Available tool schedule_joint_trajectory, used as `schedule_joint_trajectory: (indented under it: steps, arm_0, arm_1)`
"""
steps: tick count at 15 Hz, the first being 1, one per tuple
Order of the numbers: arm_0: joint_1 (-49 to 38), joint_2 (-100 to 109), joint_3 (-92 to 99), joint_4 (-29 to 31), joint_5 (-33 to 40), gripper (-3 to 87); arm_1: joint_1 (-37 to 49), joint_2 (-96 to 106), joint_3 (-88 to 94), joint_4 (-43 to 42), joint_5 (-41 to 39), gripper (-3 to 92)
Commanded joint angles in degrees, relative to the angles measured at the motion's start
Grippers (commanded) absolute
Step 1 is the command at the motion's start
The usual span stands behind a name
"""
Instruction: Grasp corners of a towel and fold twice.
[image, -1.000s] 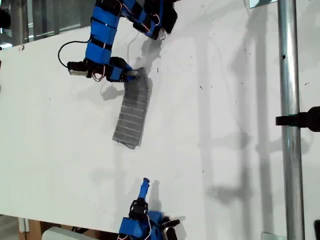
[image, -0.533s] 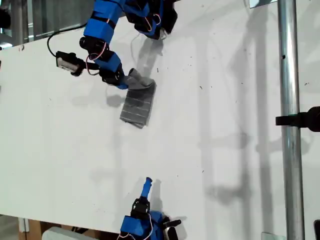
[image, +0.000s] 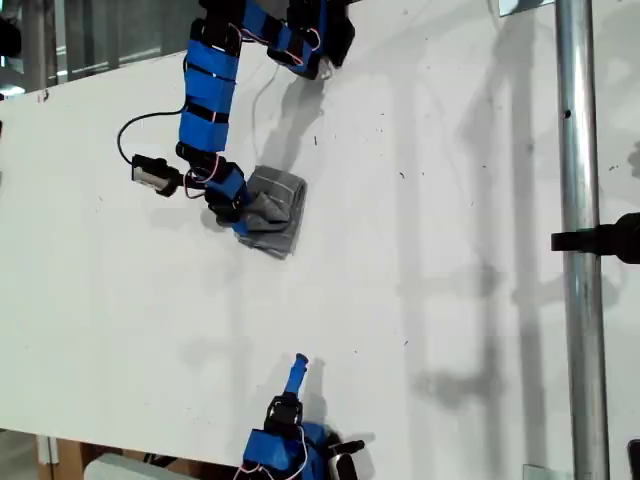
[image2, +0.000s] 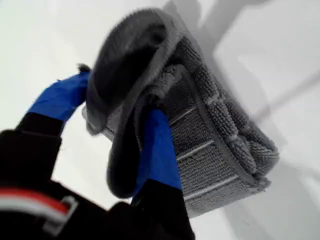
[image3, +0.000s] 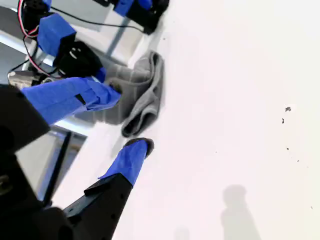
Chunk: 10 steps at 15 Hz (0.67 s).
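grey towel (image: 272, 212) with thin pale stripes, blue tools, white table (image: 420, 300)

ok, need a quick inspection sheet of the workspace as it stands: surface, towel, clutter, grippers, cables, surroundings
Surface: white table, a few small dark specks, shadows across it.
Job's things: grey striped towel bunched into a small folded bundle in the exterior view's upper left; layers loose and uneven, not lying flat.
Clutter: nothing seen.
Grippers: my first gripper shut on a fold of the towel, one blue finger tucked under the layers. My second gripper open, empty, apart from the towel.
Cables: black cable looping beside the first arm; thin red and white wires on both arms.
Surroundings: metal pole with a black clamp at the exterior view's right.
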Motion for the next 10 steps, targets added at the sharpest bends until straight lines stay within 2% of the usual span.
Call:
schedule_joint_trajectory:
  steps: [1, 4, 6, 7, 9, 10]
  arm_0:
    - [0.7, 0.4, 0.0, -1.4, -0.8, 17.0]
    - [0.4, 0.4, 2.0, -2.5, -0.8, 16.9]
    - [0.2, 0.5, 5.6, -5.1, -1.5, 15.3]
    - [0.1, 0.5, 8.3, -6.4, -1.9, 14.1]
    - [-0.1, 0.5, 13.0, -8.7, -0.7, 9.7]
    - [-0.1, 0.5, 12.9, -7.7, -0.9, 9.2]
  arm_1:
    - [2.0, 3.3, -10.1, 8.8, 0.2, 19.1]
    - [4.8, 20.2, -5.9, 11.0, -4.6, 13.7]
    - [4.7, 38.9, 9.9, 16.3, -4.1, 7.2]
    - [2.6, 54.0, 22.9, 16.5, -1.6, 0.1]
    - [-3.8, 90.5, 50.4, 20.2, 11.5, -0.3]
    - [-7.3, 105.0, 59.9, 26.8, 17.1, -0.3]
